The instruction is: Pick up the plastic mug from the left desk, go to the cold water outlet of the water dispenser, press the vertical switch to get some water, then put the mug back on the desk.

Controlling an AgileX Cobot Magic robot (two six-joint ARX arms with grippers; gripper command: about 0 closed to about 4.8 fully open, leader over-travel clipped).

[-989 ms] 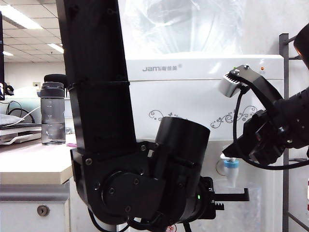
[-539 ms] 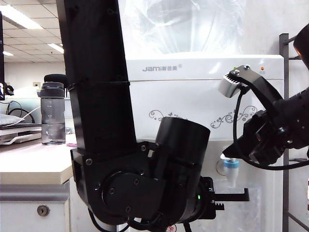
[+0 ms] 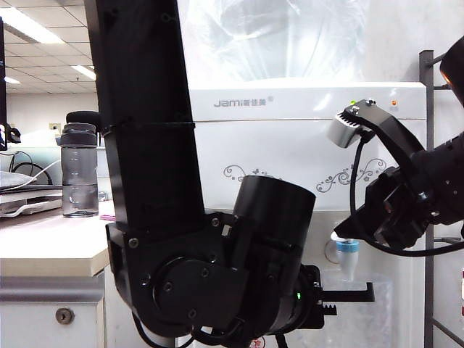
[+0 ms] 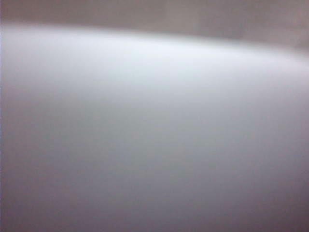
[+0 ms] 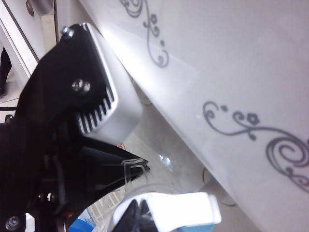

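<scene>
A: Nearest the exterior camera, what fills the frame?

B: The left arm (image 3: 145,145), a black column across the left and centre. It hides much of the water dispenser (image 3: 290,145). Its left gripper (image 3: 349,293) pokes out at lower centre-right, toothed fingers clenched and pointing right.

A: Holding what?

B: Judged: the plastic mug (image 3: 366,315). It shows only as a faint clear shape at lower right, directly below the cold water outlet (image 3: 347,254). That placement fits catching the stream. The left wrist view is a white blur and confirms nothing.

A: Right side?

B: The right gripper (image 3: 342,232) reaches in from the right edge, its tip at the top of the blue-collared tap. The right wrist view shows dark fingertips against the white vertical switch (image 5: 181,208), apparently placed to press it. Its jaws are closed, holding nothing. No water flow is visible.

A: Further back?

B: The left desk (image 3: 51,246) is at lower left, with a dark grey lidded bottle (image 3: 80,174) standing on it. Returning the mug there looks awkward, as the left arm itself blocks the view of that route.
</scene>
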